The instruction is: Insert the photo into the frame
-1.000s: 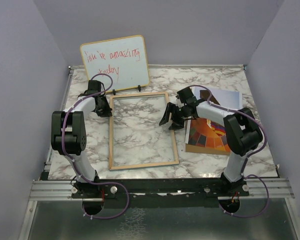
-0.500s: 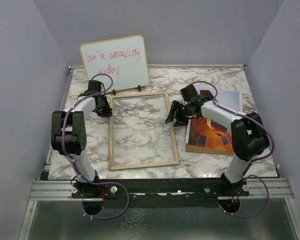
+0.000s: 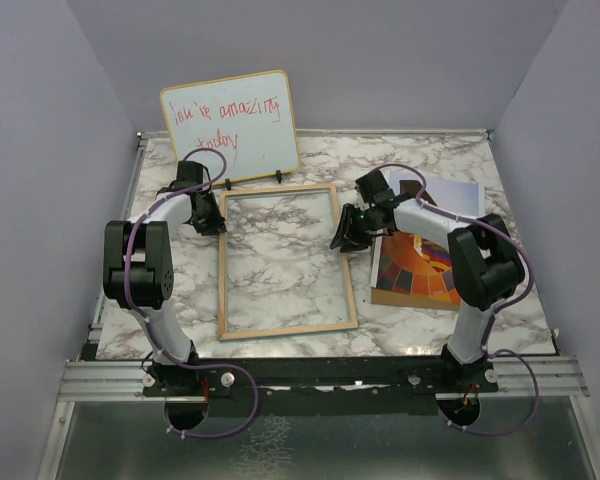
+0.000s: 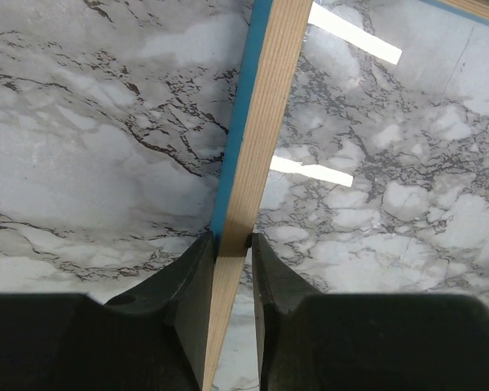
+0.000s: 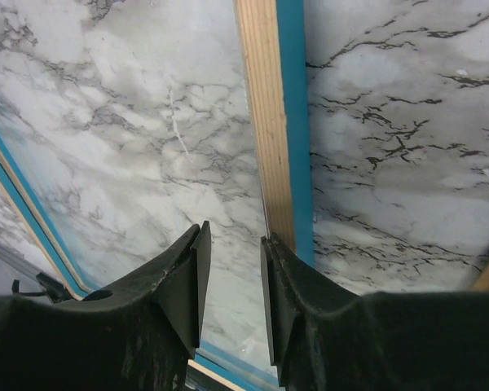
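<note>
The frame lay flat on the marble counter, its light wood face up and a blue strip showing along its outer edge; the marble could be seen through its clear pane. The photo lay outside the frame, flat on the counter just to its right, partly hidden under the right arm, with the balloon's orange and red patches showing. The left claw sat low at the far end of the frame's left rail with 1 finger on each side of the wood. It stood narrow, the tips right up against the rail (whether they actually pinched it, I could not tell). The right claw hung over the frame's right rail near its far end, its 2 fingers parted by a narrow gap with only pane and marble visible between them, so it held nothing. Its outer finger sat over the rail. A whiteboard with red handwriting leaned at the back of the counter, beyond the frame.
</note>
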